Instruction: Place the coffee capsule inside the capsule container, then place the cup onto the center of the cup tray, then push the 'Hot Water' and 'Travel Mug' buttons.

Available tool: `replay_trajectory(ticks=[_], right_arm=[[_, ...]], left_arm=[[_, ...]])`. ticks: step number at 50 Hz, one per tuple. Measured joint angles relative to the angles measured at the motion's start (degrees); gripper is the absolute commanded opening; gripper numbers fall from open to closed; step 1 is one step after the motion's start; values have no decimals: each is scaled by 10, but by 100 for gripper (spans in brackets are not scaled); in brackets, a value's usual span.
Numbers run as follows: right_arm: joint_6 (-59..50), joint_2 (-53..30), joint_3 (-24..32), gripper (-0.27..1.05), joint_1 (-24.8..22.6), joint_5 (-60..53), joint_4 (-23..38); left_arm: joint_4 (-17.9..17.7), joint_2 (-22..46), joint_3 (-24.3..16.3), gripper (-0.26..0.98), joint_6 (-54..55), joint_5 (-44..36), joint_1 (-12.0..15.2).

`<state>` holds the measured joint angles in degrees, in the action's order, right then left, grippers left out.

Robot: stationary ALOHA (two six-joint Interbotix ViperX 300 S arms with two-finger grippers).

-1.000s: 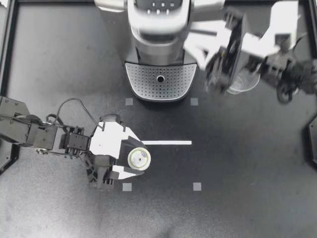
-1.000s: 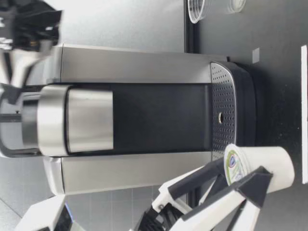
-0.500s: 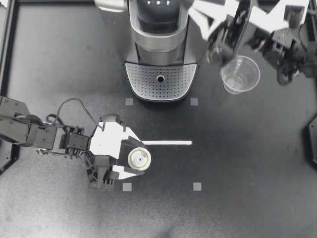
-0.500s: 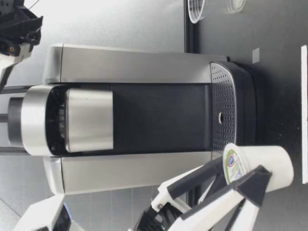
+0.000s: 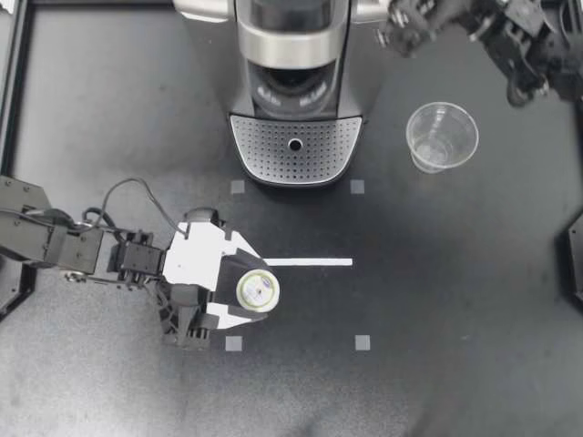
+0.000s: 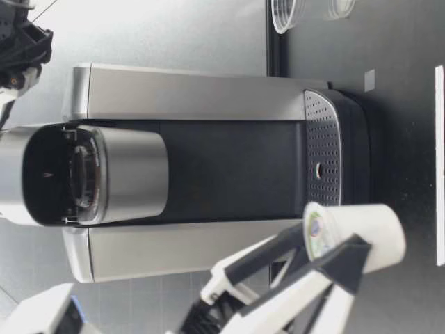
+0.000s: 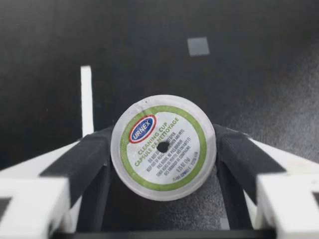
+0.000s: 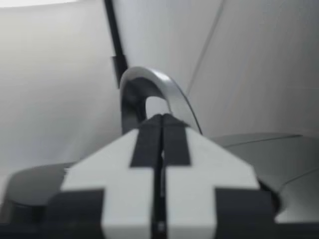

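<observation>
Near the front left of the table [image 5: 474, 346], my left gripper [image 5: 253, 292] is clenched on the coffee capsule [image 5: 259, 290], one finger on each side and the foil lid facing up. From the left wrist view the capsule [image 7: 163, 147] sits squarely between the dark pads [image 7: 82, 159], both pressing its sides. A white tape strip [image 5: 308, 262] runs off to the right from just beside it. Seen from table height, the capsule [image 6: 354, 236] is upright and seems to hang just clear of the surface, though I cannot be sure of the gap.

At the far middle stands the coffee machine [image 5: 291, 55] with its head raised, so the capsule container [image 5: 291, 84] lies open; the low view looks into that dark chamber [image 6: 73, 177]. The perforated cup tray [image 5: 319, 150] at the machine's foot is well apart from the capsule. The clear cup [image 5: 442, 137] stands upright on the table to the right of the machine, near the tray but not on it.

My right gripper [image 5: 407, 25] is up at the far edge, beside the machine's right top corner. Its wrist view shows the fingers [image 8: 144, 144] pressed together with nothing between them, and the machine's curved silver handle [image 8: 149, 84] just ahead.
</observation>
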<state>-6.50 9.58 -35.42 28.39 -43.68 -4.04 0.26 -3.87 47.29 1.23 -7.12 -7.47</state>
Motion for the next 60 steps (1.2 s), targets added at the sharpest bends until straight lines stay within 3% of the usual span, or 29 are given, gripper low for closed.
replay_trajectory(ticks=[17,24,29,36,44,52,60], right_arm=[[-9,-16,14,7,18,8,3],[-15,-10,14,7,18,8,5],[-28,7,7,7,21,6,15],[-52,52,-18,7,25,4,32],[-61,91,-57,7,25,3,34],[-62,115,-88,7,25,1,34],[-63,132,-102,7,25,-5,34]], left_arm=[[1,-33,-51,38,-83,114,5],[4,-52,-93,38,-140,188,6],[25,-71,-134,38,-175,256,6],[96,-94,-193,38,-195,352,6],[242,-106,-248,38,-190,440,6],[368,-112,-279,38,-172,458,7],[459,-115,-293,38,-132,457,7]])
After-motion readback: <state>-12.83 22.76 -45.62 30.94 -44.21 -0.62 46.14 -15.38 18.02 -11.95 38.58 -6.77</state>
